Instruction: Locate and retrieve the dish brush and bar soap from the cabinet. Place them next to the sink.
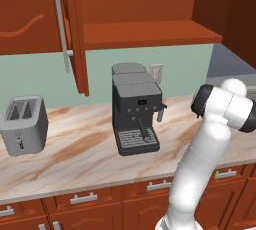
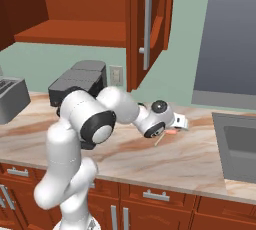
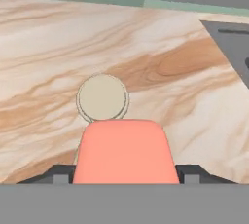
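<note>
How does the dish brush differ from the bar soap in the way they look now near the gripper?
In the hand view the dish brush shows a round beige-cream head, while the bar soap is a flat pink-salmon block with rounded corners. The soap fills the space between the fingers of the gripper; the brush head lies on the counter just beyond it. In the right base view, both are beside the sink.

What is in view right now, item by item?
bar soap: one, pink-salmon, between the claw fingers, just over the counter
dish brush: one, cream head, on the counter beyond the soap
sink: one, dark grey, right end of counter
cabinet: one, reddish-brown, door open, above the counter
coffee machine: one, dark grey, on counter
toaster: one, silver, left on counter
counter: one, marbled beige
claw: one, white, low beside the sink
</note>
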Available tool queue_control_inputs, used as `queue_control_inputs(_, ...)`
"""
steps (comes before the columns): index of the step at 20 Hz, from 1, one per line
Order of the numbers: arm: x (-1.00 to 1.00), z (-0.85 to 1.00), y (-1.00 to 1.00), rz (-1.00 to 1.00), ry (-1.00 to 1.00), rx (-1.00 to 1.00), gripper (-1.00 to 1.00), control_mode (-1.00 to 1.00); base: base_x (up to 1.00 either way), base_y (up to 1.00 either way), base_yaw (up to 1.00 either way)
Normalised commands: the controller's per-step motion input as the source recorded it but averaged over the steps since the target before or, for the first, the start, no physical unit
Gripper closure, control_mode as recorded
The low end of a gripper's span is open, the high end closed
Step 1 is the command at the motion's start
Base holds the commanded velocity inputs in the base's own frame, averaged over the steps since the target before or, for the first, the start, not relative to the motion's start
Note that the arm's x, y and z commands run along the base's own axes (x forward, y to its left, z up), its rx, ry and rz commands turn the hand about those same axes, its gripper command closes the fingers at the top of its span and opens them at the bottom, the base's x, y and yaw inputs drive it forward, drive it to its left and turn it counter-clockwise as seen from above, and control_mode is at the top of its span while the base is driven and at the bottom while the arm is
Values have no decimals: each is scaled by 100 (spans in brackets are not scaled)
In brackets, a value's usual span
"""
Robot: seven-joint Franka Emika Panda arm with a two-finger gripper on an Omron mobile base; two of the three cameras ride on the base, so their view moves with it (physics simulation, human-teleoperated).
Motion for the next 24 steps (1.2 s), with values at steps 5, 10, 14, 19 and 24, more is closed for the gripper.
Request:
queue_control_inputs(5,22,-26,-63,0,1,6,100,-100,0,0,0)
queue_control_inputs(10,0,-44,-42,-3,0,5,100,-100,0,0,0)
queue_control_inputs(14,-4,-49,-33,-2,0,4,100,-100,0,0,0)
queue_control_inputs(19,0,-37,-23,-1,0,6,-100,-100,0,0,0)
queue_control_inputs(24,0,-15,-11,0,4,2,-100,-100,0,0,0)
